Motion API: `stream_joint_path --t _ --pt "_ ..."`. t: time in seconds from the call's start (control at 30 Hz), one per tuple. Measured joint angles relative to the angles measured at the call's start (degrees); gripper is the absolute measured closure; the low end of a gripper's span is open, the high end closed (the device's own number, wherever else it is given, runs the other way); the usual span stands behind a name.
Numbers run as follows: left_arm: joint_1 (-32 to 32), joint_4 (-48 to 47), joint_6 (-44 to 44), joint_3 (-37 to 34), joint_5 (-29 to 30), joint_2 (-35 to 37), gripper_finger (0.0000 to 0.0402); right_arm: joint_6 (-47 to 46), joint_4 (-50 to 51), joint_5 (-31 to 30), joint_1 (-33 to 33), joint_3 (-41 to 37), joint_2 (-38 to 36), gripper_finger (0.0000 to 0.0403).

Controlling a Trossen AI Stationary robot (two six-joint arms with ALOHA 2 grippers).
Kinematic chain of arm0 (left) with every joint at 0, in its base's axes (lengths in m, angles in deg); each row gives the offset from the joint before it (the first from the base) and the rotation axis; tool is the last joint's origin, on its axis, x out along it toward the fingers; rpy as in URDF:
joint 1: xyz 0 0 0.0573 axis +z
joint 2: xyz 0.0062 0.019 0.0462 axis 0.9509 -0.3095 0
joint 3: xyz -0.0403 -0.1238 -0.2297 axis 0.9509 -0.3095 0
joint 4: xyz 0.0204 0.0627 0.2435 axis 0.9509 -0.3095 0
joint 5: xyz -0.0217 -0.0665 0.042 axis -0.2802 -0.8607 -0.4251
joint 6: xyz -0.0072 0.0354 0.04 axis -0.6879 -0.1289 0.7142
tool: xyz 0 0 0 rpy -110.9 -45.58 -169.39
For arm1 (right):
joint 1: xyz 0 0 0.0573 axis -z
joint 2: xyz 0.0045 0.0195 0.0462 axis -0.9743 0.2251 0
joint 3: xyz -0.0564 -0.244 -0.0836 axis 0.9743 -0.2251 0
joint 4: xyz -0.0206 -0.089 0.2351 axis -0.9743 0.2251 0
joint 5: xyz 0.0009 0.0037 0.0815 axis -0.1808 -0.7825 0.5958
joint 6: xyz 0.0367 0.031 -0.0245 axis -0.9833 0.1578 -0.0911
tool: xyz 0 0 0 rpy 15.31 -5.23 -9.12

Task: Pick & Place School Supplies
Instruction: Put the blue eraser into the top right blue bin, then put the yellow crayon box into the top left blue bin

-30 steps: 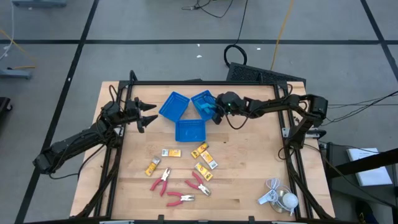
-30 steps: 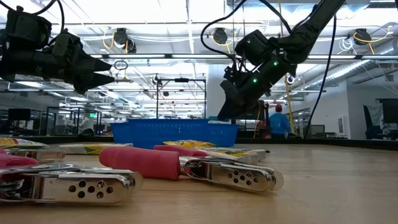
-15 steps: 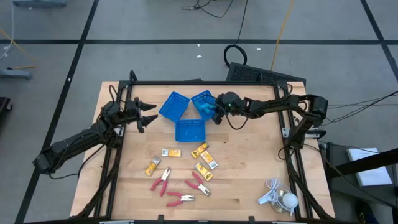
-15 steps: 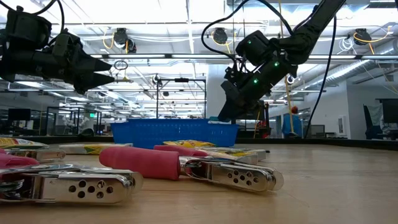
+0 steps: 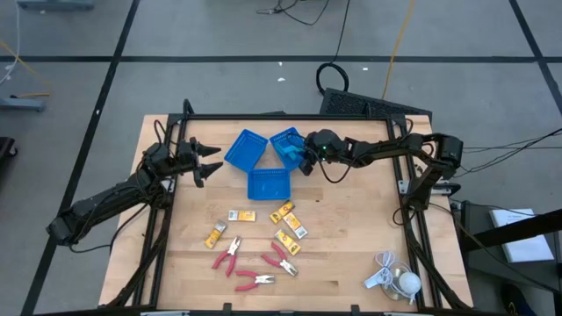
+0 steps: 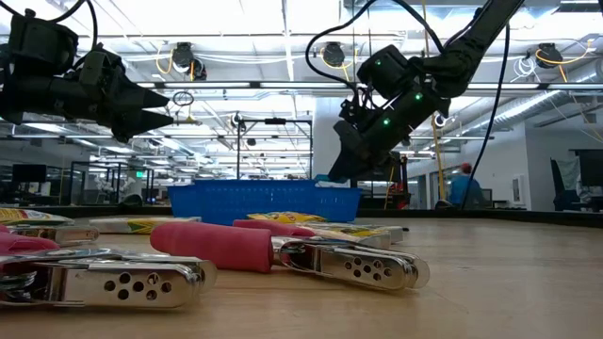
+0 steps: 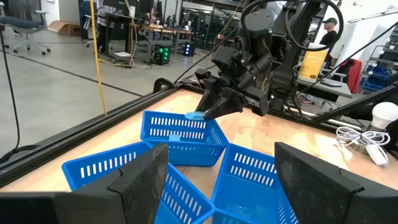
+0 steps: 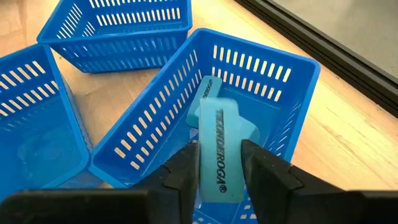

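Observation:
My right gripper (image 8: 219, 177) is shut on a light-blue oblong piece (image 8: 217, 149) over the far right blue tray (image 5: 285, 145). A second light-blue piece (image 8: 208, 90) lies inside that tray. My left gripper (image 5: 206, 162) is open and hangs above the table's left side, pointing at the trays. Several yellow-orange packets (image 5: 283, 211) lie flat mid-table. Three red-handled pliers (image 5: 255, 281) rest near the table's near edge and fill the front of the low view (image 6: 283, 254). My right gripper pinches the light-blue piece between its two fingers (image 8: 183, 168), one on each long side (image 8: 208, 168). The fingers slant down from the table's right and lie along the piece. Its free end points into the tray; whether it touches the tray, I cannot tell.
Two more blue trays stand close by, one to the left (image 5: 246, 149) and one nearer (image 5: 268, 183). A white corded gadget (image 5: 395, 281) sits at the near right corner. Bare wood lies right of the trays. A black frame rims the table (image 5: 413, 202).

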Motion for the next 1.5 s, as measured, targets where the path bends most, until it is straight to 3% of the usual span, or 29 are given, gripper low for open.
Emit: stream_joint_path --t 0.3,0.57,1.13,1.5 --pt "0.0 0.0 0.0 0.0 0.0 0.0 0.0107 0.0 -2.7 0.0 0.0 0.0 -0.3 0.0219" --pt "0.0 0.0 0.0 0.0 0.0 0.0 0.0107 0.0 1.4 0.2 -0.5 0.0 -8.2 0.021" --pt "0.0 0.0 0.0 0.0 0.0 0.0 0.0107 0.0 30.8 0.1 -8.8 -0.8 -33.3 0.0211" --pt "0.0 0.0 0.0 0.0 0.0 0.0 0.0108 -0.5 31.8 0.1 -15.7 -17.2 -55.3 0.0212"
